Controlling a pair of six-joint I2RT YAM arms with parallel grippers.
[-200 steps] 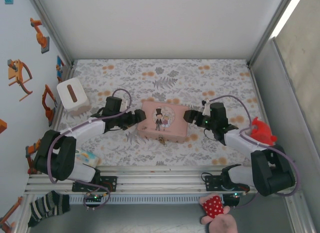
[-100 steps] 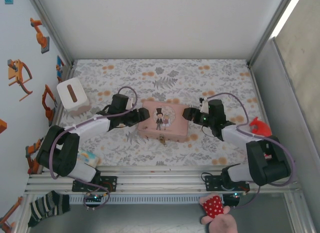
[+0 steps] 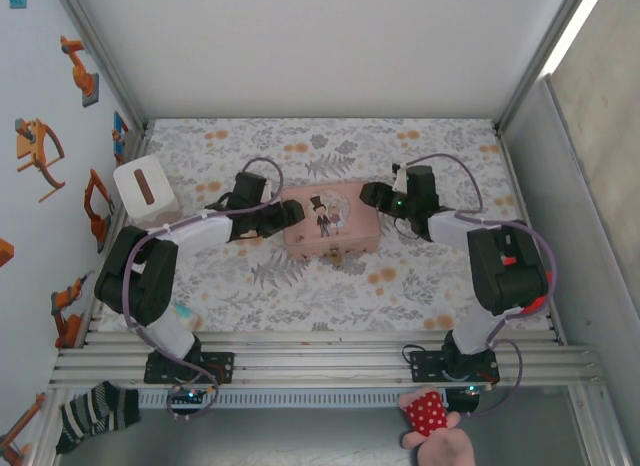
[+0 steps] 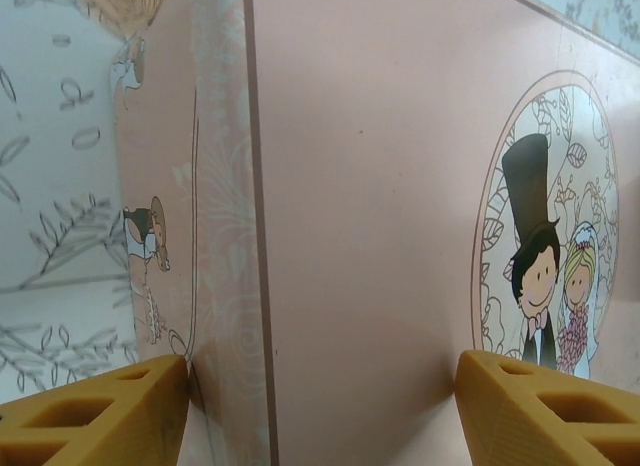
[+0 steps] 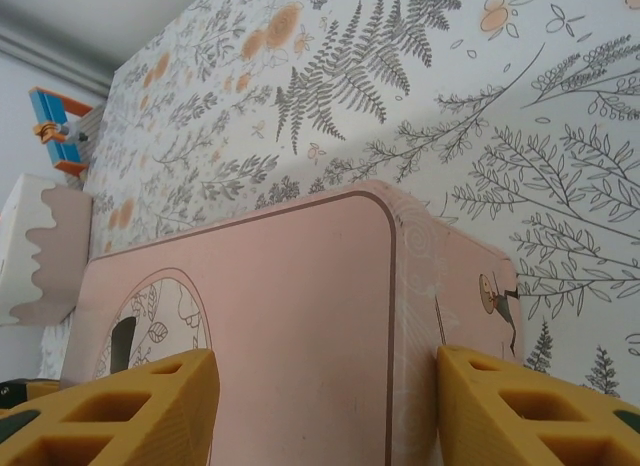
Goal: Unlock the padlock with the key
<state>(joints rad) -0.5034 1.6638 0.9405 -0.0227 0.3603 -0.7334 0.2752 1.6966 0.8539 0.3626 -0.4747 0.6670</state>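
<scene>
White box (image 3: 146,191) sits at left of the top frame on the floral desk (image 3: 420,286), well apart from everything else. Left tool (image 3: 294,214) is clamped on the left end of the pink box (image 3: 345,224). Wrist view: one yellow finger (image 4: 95,416) on the side wall, the other on the lid by the cartoon couple. Padlock (image 3: 335,255) hangs on the box's near wall, around frame centre. Right tool (image 3: 368,196) grips the box's right end, fingers (image 5: 530,406) straddling its rounded corner.
</scene>
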